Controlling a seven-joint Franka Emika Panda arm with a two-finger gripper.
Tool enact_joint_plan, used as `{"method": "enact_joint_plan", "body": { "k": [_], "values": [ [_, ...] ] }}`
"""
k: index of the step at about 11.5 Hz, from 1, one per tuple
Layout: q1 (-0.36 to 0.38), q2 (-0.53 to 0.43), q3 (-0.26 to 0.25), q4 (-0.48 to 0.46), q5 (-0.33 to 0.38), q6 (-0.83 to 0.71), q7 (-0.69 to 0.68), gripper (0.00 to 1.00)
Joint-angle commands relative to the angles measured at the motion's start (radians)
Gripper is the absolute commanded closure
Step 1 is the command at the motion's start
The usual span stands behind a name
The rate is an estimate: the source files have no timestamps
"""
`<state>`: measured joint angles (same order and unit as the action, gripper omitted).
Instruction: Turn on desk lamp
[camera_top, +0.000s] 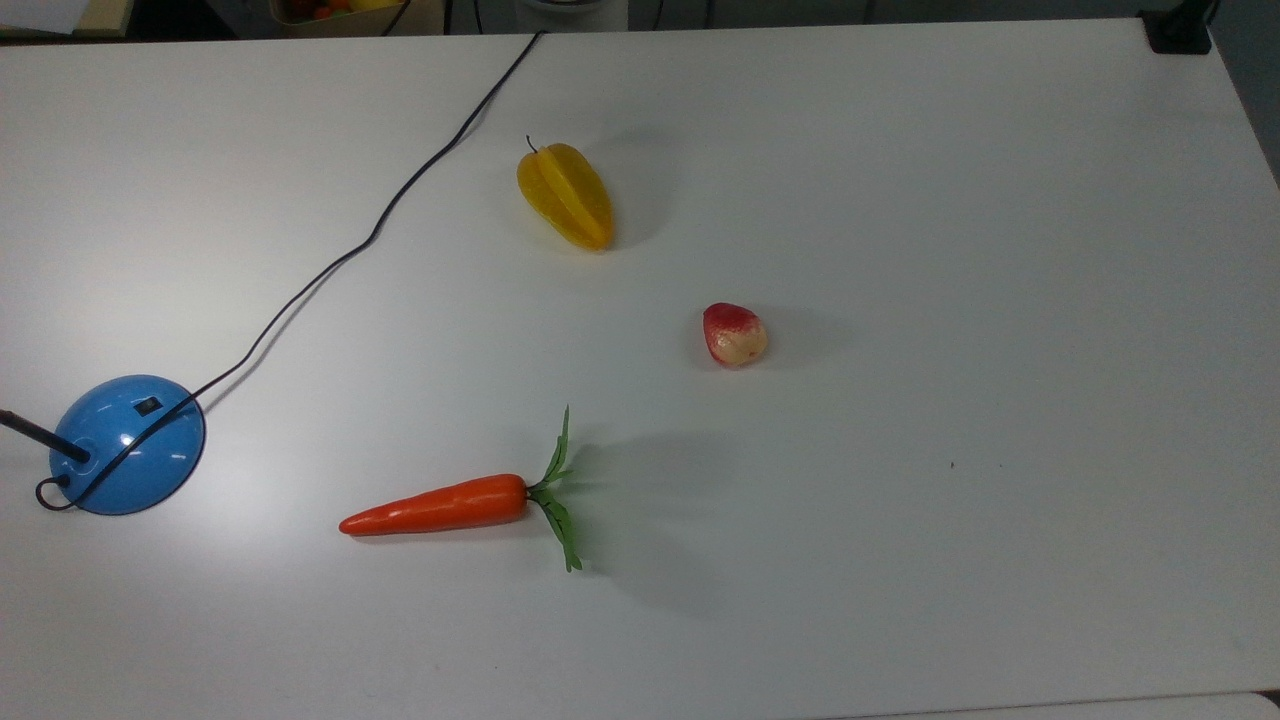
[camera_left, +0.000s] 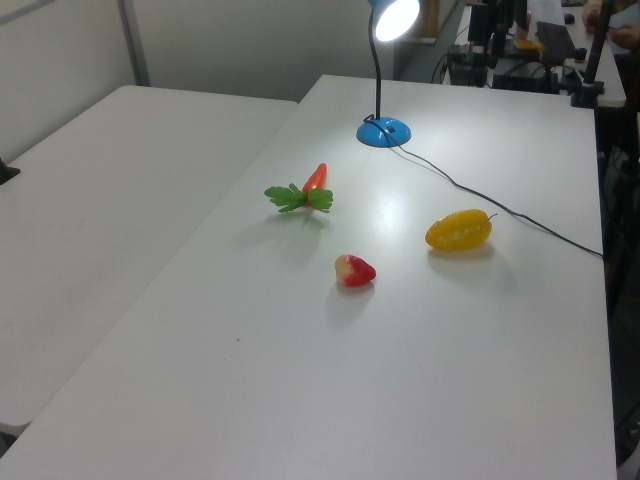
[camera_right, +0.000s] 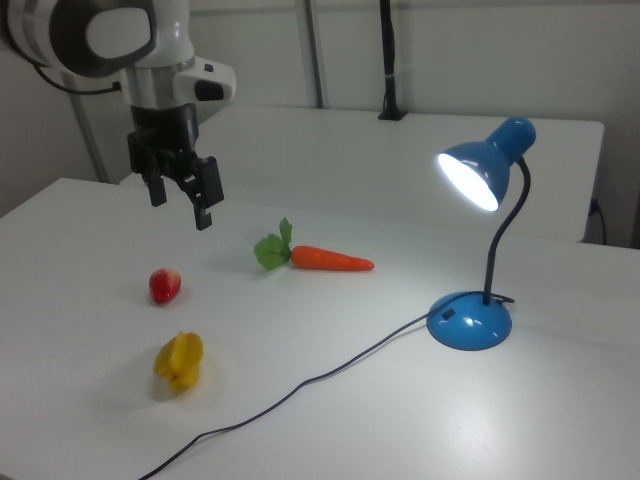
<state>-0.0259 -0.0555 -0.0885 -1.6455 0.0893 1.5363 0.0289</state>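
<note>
carrot (camera_top: 435, 507) near desk lamp (camera_top: 128, 444), on table (camera_top: 900, 200)

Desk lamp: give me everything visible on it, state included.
The desk lamp has a glossy blue dome base, a small black switch on it, a thin black curved stem and a blue shade. It is lit. It stands upright on the white table; its black cord trails away across the tabletop.
</note>
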Motion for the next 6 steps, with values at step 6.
{"method": "enact_joint_plan", "body": {
  "k": [6],
  "values": [
    [-0.029, 0.025, -0.004, 0.073, 0.001, -0.065, -0.004, 0.00]
  ]
}}
